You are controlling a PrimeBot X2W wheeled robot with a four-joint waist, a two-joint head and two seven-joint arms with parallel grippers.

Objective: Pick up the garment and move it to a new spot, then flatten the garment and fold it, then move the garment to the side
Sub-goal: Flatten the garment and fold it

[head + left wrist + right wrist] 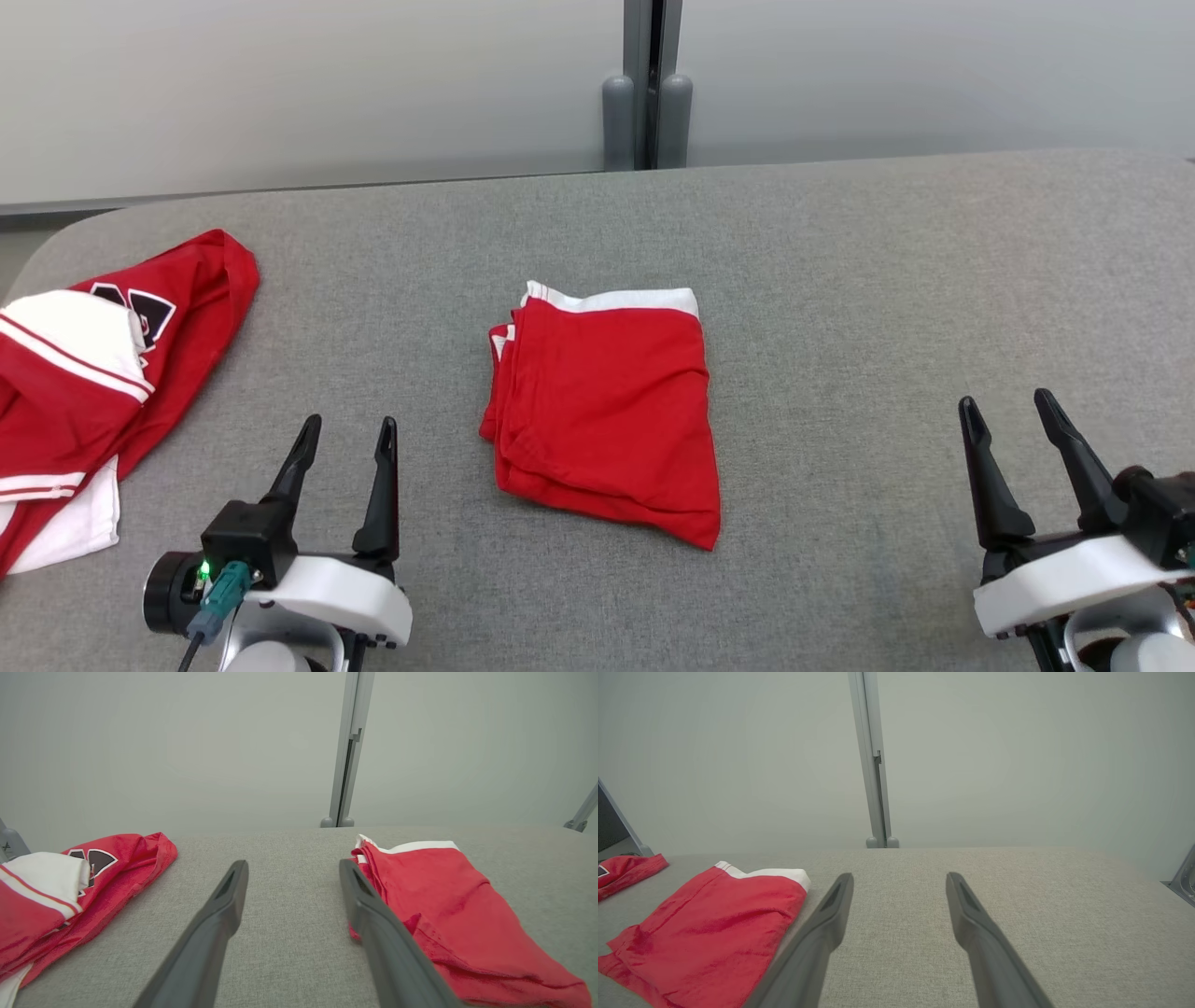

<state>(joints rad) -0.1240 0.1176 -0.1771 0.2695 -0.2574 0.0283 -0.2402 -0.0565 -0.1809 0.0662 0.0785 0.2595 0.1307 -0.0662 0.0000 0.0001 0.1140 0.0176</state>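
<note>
Garment: the folded red fabric garment (602, 411) with a white band is lying as a compact rectangle mid-way across the grey cloth-covered table (887, 280), touching neither gripper.
Left gripper: the left gripper (350, 425) is hovering near the garment's left edge, fingers spread and empty.
Right gripper: the right gripper (1005, 401) is hanging well apart on the other side, fingers likewise parted, holding nothing.
Jersey: a crumpled red-and-white jersey (84, 373) is lying at the table's left end, apart from the fold.
Stage: folding is looking finished; the sideways move is seemingly remaining.
</note>
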